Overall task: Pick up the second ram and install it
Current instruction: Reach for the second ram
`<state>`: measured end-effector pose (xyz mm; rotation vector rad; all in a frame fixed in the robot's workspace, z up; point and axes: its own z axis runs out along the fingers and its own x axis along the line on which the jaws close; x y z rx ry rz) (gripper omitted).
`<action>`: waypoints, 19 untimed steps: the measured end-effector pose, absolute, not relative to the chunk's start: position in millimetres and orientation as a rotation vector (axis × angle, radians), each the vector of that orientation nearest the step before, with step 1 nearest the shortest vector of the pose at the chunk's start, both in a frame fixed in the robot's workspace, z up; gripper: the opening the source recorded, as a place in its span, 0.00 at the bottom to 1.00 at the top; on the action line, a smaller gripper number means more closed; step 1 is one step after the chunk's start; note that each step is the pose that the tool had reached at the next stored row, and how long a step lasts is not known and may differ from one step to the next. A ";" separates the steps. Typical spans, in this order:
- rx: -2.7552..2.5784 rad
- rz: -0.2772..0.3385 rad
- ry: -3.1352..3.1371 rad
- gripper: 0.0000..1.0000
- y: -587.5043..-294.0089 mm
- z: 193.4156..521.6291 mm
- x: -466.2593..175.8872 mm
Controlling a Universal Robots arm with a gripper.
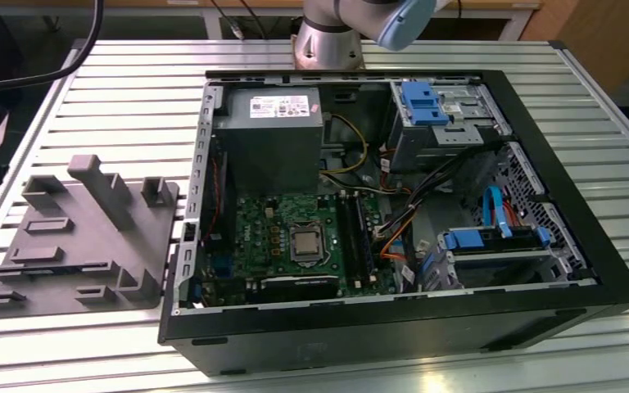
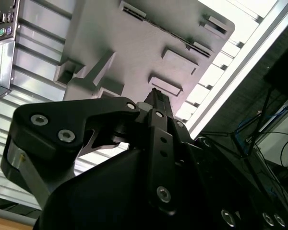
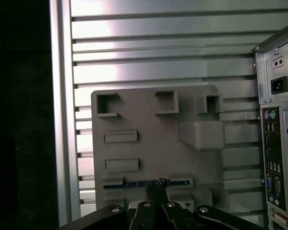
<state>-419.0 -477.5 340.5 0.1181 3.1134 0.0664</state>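
We see the gripper (image 3: pixel 156 185), its fingers pressed together on nothing, above the ram (image 3: pixel 127 183). The ram sits in a long slot near one edge of the tray (image 3: pixel 149 148). A strip of table (image 3: pixel 237 143) separates the tray from the case (image 3: pixel 273 143).

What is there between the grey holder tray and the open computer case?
Nothing but a bare strip of the slatted metal table, seen in the first wrist view between the tray and the case.
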 end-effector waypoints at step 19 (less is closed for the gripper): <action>0.118 0.066 3.114 0.11 -482.5 333.8 -419.8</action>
